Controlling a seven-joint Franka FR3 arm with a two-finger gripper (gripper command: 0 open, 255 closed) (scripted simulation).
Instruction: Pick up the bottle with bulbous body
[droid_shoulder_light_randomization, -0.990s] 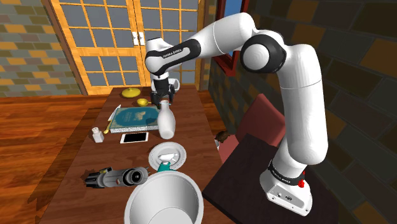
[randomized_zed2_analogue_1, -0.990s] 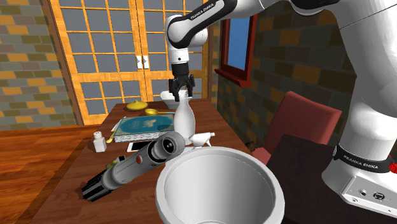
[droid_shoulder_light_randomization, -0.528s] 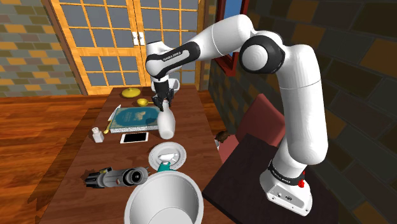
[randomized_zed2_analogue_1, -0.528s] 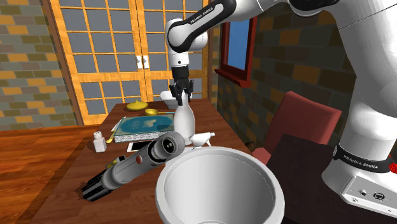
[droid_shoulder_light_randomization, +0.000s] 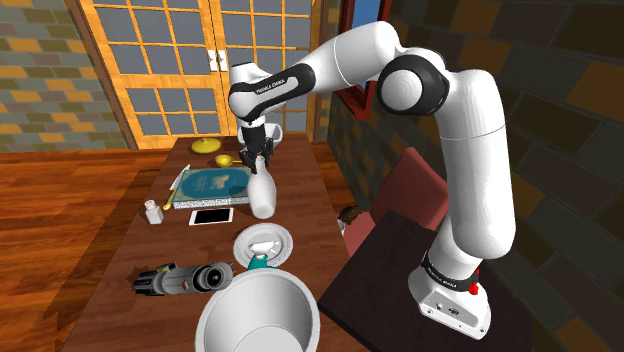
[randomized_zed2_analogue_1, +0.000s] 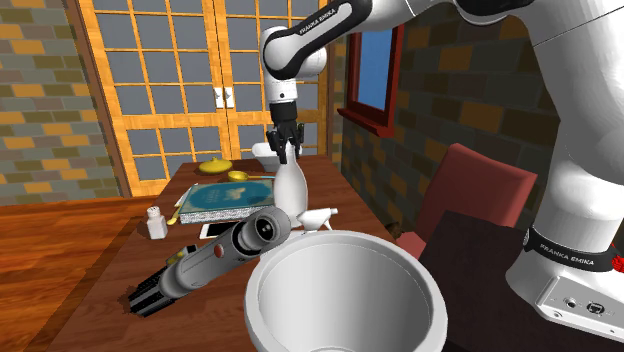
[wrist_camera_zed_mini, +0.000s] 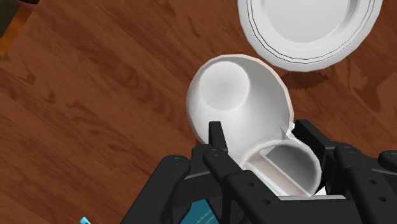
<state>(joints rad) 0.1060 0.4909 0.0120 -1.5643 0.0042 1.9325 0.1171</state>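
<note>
The white bottle (droid_shoulder_light_randomization: 262, 193) with a bulbous body and narrow neck stands on the wooden table (droid_shoulder_light_randomization: 305, 205), beside a blue book. My black gripper (droid_shoulder_light_randomization: 261, 160) comes down from above, its fingers shut on the bottle's neck. In the second exterior view the gripper (randomized_zed2_analogue_1: 286, 153) pinches the top of the bottle (randomized_zed2_analogue_1: 289, 190). In the wrist view the bottle (wrist_camera_zed_mini: 238, 105) is clasped at its open mouth between the two fingers of the gripper (wrist_camera_zed_mini: 261, 140).
A blue book (droid_shoulder_light_randomization: 215, 183), a white phone (droid_shoulder_light_randomization: 211, 216) and a small shaker (droid_shoulder_light_randomization: 151, 211) lie beside the bottle. Nearer the stand are a white plate (droid_shoulder_light_randomization: 263, 243), a black torch (droid_shoulder_light_randomization: 185, 278) and a big white bowl (droid_shoulder_light_randomization: 258, 312). A red chair (droid_shoulder_light_randomization: 400, 190) stands by the table.
The fingers stood apart around the bottle's neck a second ago and have since closed on it. The bottle and the arm have hardly moved.
</note>
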